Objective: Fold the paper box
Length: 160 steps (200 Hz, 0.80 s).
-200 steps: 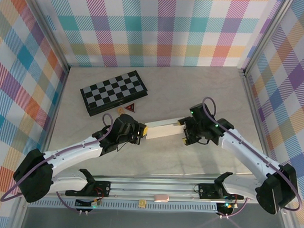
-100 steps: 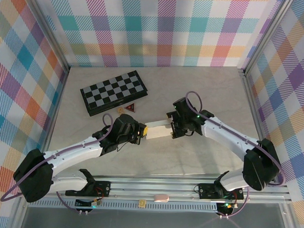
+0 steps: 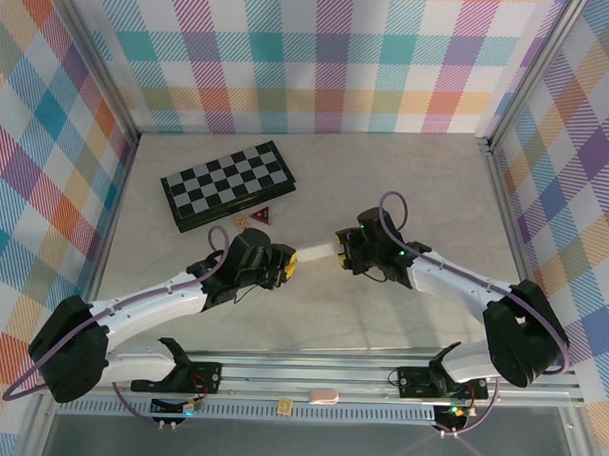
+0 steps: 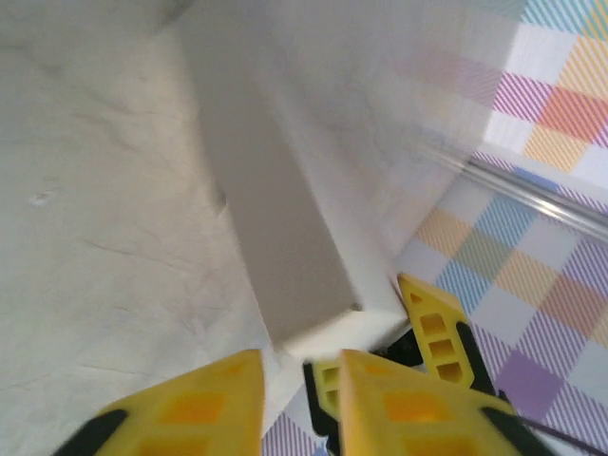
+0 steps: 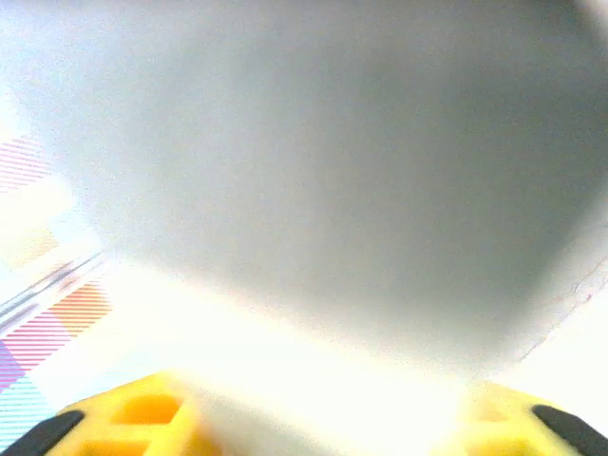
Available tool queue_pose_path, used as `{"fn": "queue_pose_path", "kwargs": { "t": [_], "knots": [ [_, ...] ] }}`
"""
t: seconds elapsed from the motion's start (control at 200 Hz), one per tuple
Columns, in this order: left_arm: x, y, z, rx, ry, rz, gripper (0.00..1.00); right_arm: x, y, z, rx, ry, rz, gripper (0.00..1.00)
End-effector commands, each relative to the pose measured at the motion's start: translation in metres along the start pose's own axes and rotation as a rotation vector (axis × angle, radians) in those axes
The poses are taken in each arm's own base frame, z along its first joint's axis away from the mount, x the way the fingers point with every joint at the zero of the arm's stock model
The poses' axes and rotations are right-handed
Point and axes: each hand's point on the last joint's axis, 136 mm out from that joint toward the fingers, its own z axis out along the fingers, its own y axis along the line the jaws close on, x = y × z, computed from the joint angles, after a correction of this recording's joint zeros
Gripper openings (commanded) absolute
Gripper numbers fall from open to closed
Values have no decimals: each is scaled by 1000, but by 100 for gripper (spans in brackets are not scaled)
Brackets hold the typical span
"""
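Box (image 3: pixel 316 254) lies between both arms. L gripper (image 3: pixel 289 270) jaws partly open at one end, R gripper (image 3: pixel 342 251) jaws wide astride the other. We can't tell if either grips. We'd push ends in evenly, slow, no crushing.

Top view: high behind arm bases (image 3: pixel 184 372), looking down. Wrist views: very close, both sharing paper box (image 3: pixel 316 254).

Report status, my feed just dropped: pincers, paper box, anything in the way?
Left pincer partly open at paper box end. Right pincer straddles other end, grip unclear. Checkered board beyond, apart from box.
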Motion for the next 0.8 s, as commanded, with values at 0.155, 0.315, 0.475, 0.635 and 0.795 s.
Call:
{"fn": "queue_pose_path", "kwargs": {
  "t": [0.155, 0.315, 0.475, 0.635, 0.795],
  "knots": [
    [-4, -11, -39, -107, -42, 195, 55, -24, 19, 6, -252, 47, -197, 34],
    [-20, -7, -63, -133, -75, 223, 58, -35, -11, 27, -114, 92, -203, 57],
    [-38, -11, -76, -118, -115, 232, 58, -50, -55, 1, 211, 4, -157, 80],
    [-54, -28, -90, -135, -163, 344, 68, -72, -62, -65, 394, -151, -198, 99],
    [-76, -63, -117, -78, -276, 564, 100, -97, -7, -125, 282, -273, -482, 99]
  ]
}}
